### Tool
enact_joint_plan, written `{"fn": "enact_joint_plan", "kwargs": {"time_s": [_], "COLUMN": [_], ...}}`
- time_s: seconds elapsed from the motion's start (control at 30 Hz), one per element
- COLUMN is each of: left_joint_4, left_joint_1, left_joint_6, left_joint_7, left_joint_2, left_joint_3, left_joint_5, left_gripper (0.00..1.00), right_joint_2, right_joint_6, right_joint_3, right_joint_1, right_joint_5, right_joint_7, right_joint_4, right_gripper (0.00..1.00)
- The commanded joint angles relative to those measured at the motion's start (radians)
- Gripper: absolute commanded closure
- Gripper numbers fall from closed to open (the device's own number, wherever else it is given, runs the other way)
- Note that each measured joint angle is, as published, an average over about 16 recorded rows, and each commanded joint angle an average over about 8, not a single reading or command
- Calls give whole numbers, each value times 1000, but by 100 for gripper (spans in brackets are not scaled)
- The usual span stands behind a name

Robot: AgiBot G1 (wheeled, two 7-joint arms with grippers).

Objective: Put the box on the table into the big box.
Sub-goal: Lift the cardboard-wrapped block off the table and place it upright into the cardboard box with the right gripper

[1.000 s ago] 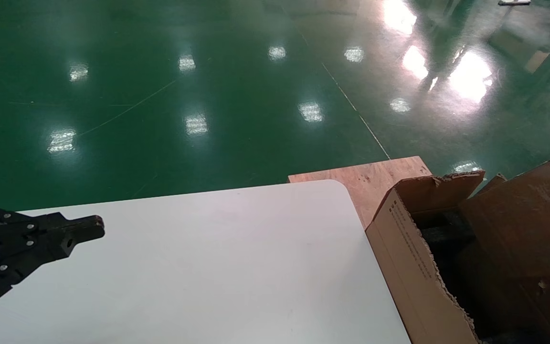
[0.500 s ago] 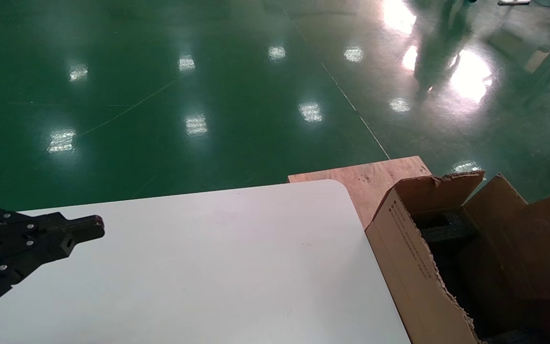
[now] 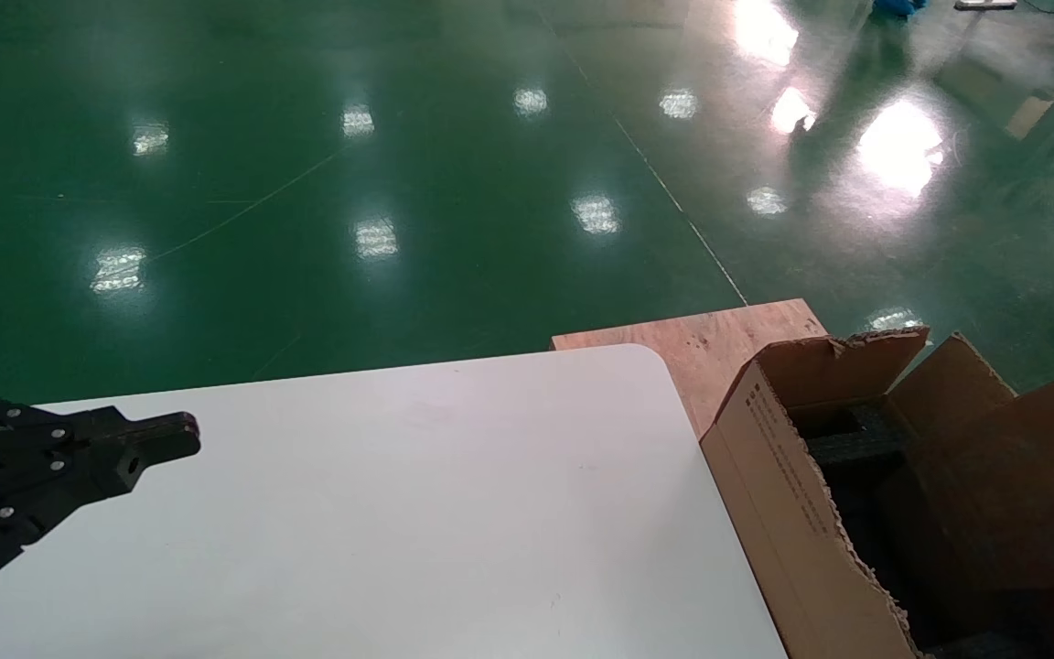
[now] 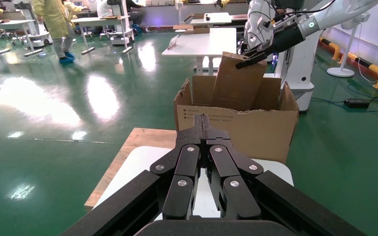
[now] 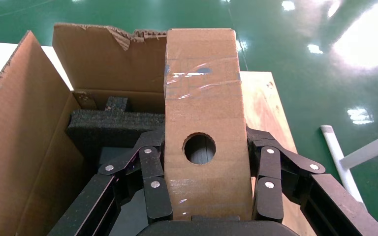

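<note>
Two jaws of the right gripper point(image 5: 204, 196) clamp the box point(image 5: 203, 132) between them, one on each broad side, its round-holed narrow face toward the wrist camera. Beyond and beneath the jaws opens the big box point(image 5: 24, 147), black foam point(image 5: 110, 129) inside. Left gripper point(image 3: 166, 439) hovers over the white counter point(image 3: 417, 513), jaws pressed together on nothing
</note>
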Motion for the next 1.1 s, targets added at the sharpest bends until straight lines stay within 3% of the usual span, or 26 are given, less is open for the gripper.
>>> {"fn": "enact_joint_plan", "kwargs": {"time_s": [0.03, 1.1], "left_joint_4": [0, 0], "left_joint_1": [0, 0], "left_joint_6": [0, 0], "left_joint_7": [0, 0], "left_joint_2": [0, 0], "left_joint_3": [0, 0], "left_joint_5": [0, 0], "left_gripper": [100, 100], "right_joint_2": [-10, -67], "right_joint_6": [-4, -18], "right_joint_3": [-25, -439], "right_joint_1": [14, 370], "right_joint_5": [5, 55], "right_joint_7": [1, 10], "right_joint_4": [-16, -150], "right_gripper": [100, 100]}}
